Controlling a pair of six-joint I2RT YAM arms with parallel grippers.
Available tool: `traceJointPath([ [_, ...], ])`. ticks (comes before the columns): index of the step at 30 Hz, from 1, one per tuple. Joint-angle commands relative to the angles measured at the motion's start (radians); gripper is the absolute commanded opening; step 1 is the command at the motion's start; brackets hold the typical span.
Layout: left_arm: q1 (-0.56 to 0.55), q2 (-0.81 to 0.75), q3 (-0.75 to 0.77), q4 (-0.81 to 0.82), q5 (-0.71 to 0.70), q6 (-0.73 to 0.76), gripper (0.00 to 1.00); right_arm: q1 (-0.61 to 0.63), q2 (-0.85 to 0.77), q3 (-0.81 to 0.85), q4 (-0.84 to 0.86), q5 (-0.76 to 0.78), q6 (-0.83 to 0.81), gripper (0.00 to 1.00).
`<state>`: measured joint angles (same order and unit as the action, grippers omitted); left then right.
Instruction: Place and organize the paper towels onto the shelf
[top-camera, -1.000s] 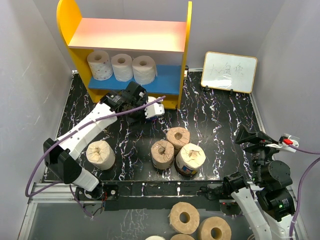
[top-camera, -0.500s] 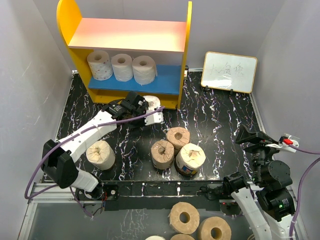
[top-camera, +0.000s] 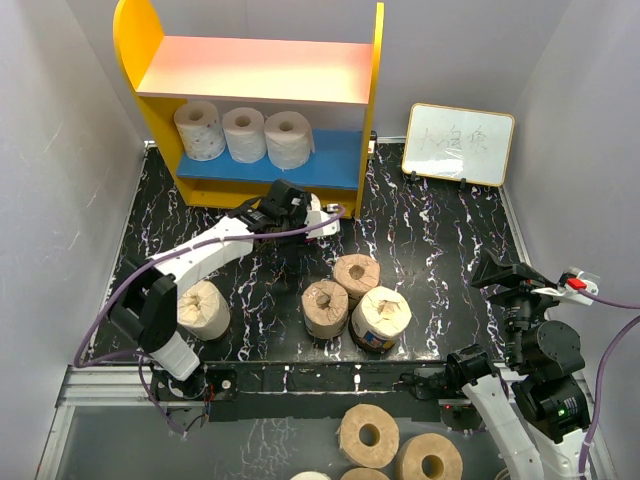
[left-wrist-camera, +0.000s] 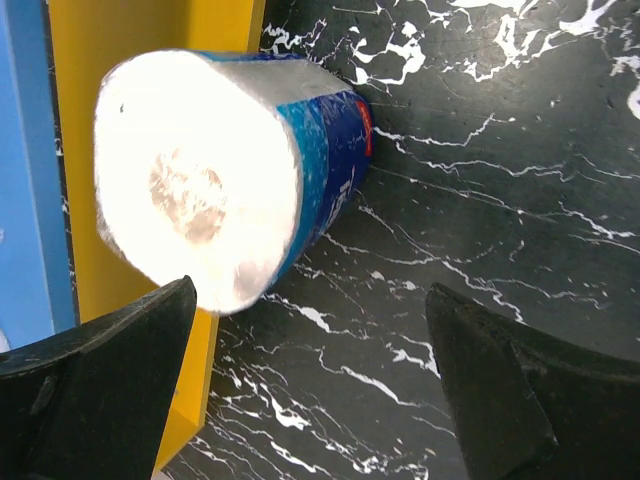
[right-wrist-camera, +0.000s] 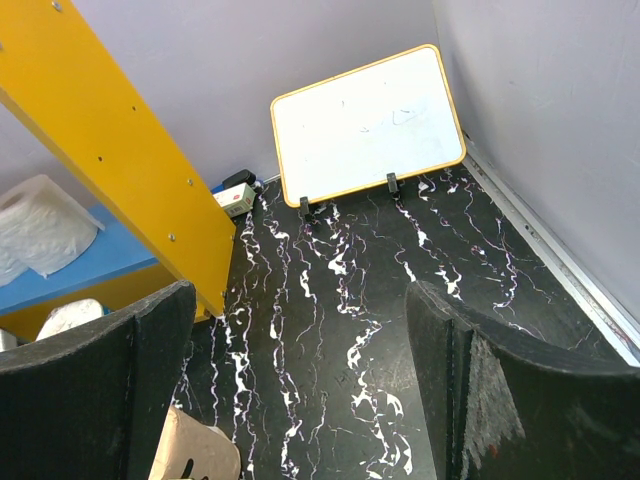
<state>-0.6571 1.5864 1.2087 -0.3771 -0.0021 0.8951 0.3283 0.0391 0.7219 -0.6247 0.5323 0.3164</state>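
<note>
Three white paper towels (top-camera: 244, 133) sitting on shelf (top-camera: 345, 160) lower board; blue-wrapped roll (left-wrist-camera: 230, 170) standing on table (left-wrist-camera: 480, 150) against shelf foot, left fingers (left-wrist-camera: 110, 380) standing wide open just short of it, gripping nothing; four more rolls (top-camera: 356, 275) waiting on table; right fingers (right-wrist-camera: 90, 380) hanging apart, empty

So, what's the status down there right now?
Both jaws open, empty. Blue-wrapped roll on table at shelf's foot, not shelved. Three white rolls on blue board, right end free.

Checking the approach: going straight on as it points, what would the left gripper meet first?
Probably the blue-wrapped white paper roll, standing upright by the yellow-and-blue wooden shelf; the open left gripper faces its flat end, depth unclear.
</note>
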Motion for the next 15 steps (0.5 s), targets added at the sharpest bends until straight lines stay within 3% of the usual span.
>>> traceJointPath([
  [1,0.002,0.036,-0.008,0.086,-0.016,0.042,0.96,0.006,-0.001,0.002,0.036,0.018,0.007,0.84],
  [15,0.002,0.134,0.045,0.139,-0.006,0.052,0.93,0.006,0.001,0.002,0.038,0.017,0.006,0.84],
])
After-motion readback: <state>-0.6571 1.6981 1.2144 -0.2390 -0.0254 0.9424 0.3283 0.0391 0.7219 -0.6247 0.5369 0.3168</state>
